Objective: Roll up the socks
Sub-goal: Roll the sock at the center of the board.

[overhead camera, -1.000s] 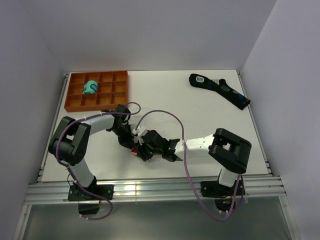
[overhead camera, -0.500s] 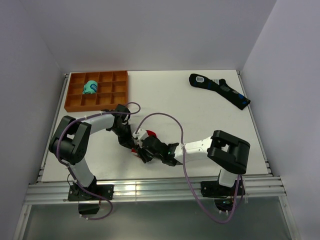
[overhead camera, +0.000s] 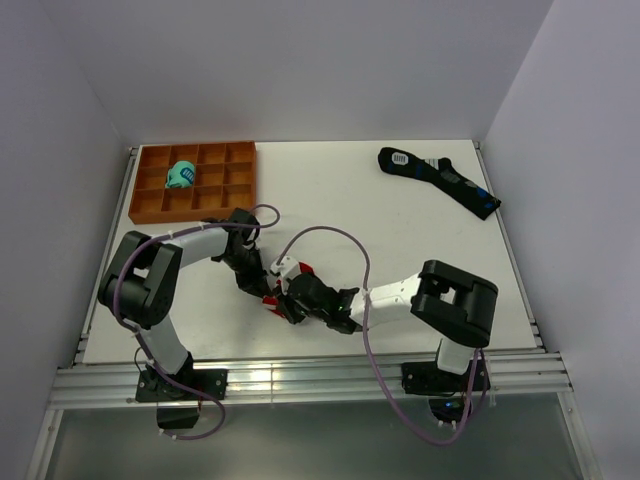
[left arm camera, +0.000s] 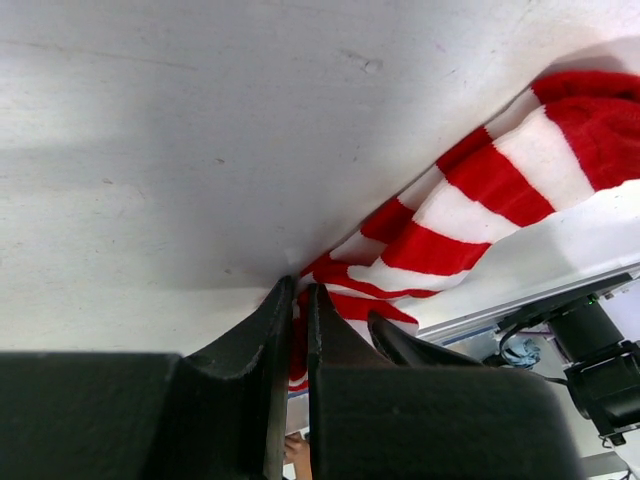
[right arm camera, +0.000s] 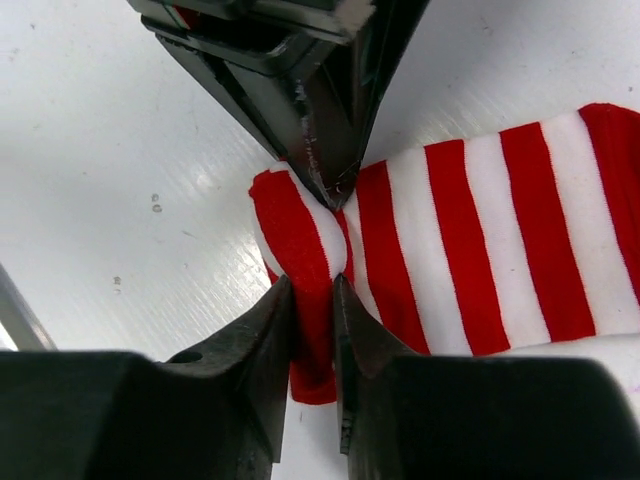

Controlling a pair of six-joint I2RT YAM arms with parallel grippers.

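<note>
On the white tabletop (overhead camera: 330, 195) you have an orange plastic tray (overhead camera: 243, 183) divided into a grid of small square compartments, sitting at the far left corner with its long side along the back edge. Look in its left half and you find a teal rolled sock bundle (overhead camera: 181, 175) with pale markings, resting inside one compartment. Well apart from it, at the far right corner, you see a long black sock (overhead camera: 440, 180) lying flat and diagonal, its white label at the far end and blue patches toward the near end. Plain white walls (overhead camera: 300, 70) enclose the table, and a silver metal rail (overhead camera: 320, 380) runs along your near edge.
</note>
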